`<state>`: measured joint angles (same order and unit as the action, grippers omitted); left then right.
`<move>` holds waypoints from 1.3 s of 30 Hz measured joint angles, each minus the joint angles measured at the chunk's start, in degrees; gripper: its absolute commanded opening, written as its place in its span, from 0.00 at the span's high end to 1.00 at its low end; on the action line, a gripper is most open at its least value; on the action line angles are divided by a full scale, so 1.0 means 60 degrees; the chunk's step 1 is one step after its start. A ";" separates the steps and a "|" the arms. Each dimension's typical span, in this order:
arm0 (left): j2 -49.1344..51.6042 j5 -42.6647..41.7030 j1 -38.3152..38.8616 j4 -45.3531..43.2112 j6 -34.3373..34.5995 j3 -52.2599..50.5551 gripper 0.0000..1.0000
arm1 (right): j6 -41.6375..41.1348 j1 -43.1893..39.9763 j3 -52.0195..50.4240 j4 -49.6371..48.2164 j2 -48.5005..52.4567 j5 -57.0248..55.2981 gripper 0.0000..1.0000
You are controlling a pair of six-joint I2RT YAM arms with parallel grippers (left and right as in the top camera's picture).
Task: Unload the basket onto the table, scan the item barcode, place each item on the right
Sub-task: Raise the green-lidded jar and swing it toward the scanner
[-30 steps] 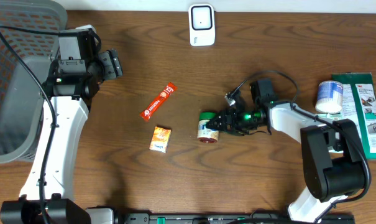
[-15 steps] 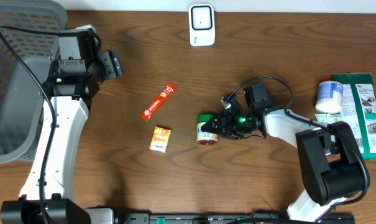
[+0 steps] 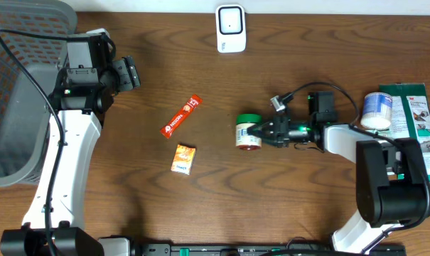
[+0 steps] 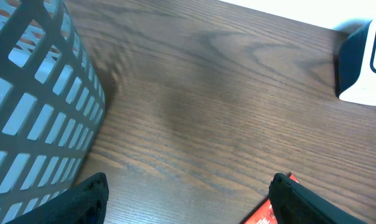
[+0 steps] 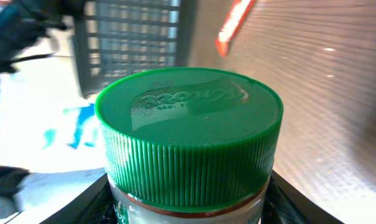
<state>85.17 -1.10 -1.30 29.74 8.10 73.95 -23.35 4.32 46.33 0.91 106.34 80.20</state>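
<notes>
The item, a small jar with a ribbed green lid, is held right of the table's centre by my right gripper. In the right wrist view the jar fills the frame, with dark fingers pressed against both sides below the lid; no barcode shows. The white scanner stands at the far edge, well apart from the jar. My left gripper hangs open at the upper left, and in its own view the gripper has mostly bare wood and an end of the red sachet between its fingers, with the scanner at the right edge.
A grey mesh basket sits at the far left. A red sachet and an orange packet lie left of centre. A white tub and a green package are at the right edge.
The right gripper closed on the jar and carried it a little to the right and toward the far edge. The left arm has not moved.
</notes>
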 measured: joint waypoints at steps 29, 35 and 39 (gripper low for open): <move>0.0004 0.0000 0.0000 0.0000 0.0004 0.0000 0.17 | -0.2080 -0.0240 -0.0004 -0.0750 -0.4113 0.1089 0.99; 0.0000 0.0000 0.0000 0.0000 0.0000 0.0000 0.17 | -0.2962 -0.0240 -0.0004 -0.1672 -0.4900 0.1253 0.99; 0.0000 0.0000 0.0000 0.0000 0.0004 0.0000 0.17 | -0.4131 -0.0240 -0.0036 -0.3781 -0.4881 0.1264 0.99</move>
<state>85.17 -1.10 -1.30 29.74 8.12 73.95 -48.14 2.87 46.11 -21.78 77.06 87.79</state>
